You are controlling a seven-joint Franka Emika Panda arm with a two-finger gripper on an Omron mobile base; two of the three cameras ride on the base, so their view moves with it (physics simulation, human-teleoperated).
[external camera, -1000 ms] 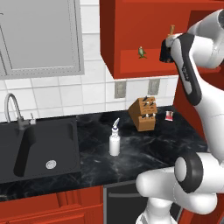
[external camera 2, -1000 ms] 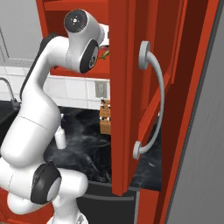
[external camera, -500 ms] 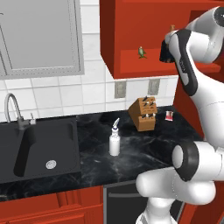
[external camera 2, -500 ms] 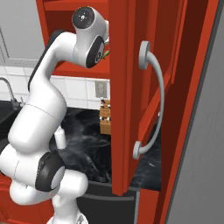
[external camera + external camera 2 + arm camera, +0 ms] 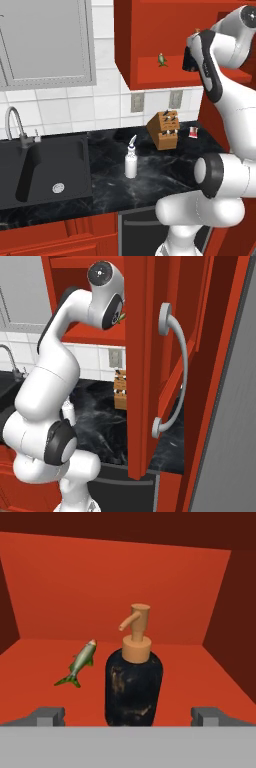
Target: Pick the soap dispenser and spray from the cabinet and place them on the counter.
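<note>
The soap dispenser (image 5: 133, 682), a squat dark bottle with a tan pump top, stands on the floor of the red cabinet (image 5: 210, 662). My gripper (image 5: 128, 718) is open just in front of it, one fingertip (image 5: 47, 716) to each side, apart from the bottle. From the left base view my hand (image 5: 190, 57) reaches into the open cabinet (image 5: 155, 35). The spray (image 5: 131, 160), a slim white bottle, stands upright on the black counter (image 5: 165, 172); in the right base view the spray (image 5: 68, 407) peeks out behind my arm.
A small green fish figure (image 5: 80, 663) lies on the shelf left of the dispenser. A wooden knife block (image 5: 163, 129) stands at the back of the counter. The sink (image 5: 45, 167) lies to the left. The open cabinet door (image 5: 150, 356) with its silver handle (image 5: 175, 366) hangs at my right.
The arm's upper joints have shifted a little while the hand stays at the cabinet opening. The jaws remain wide open. The spray has not moved.
</note>
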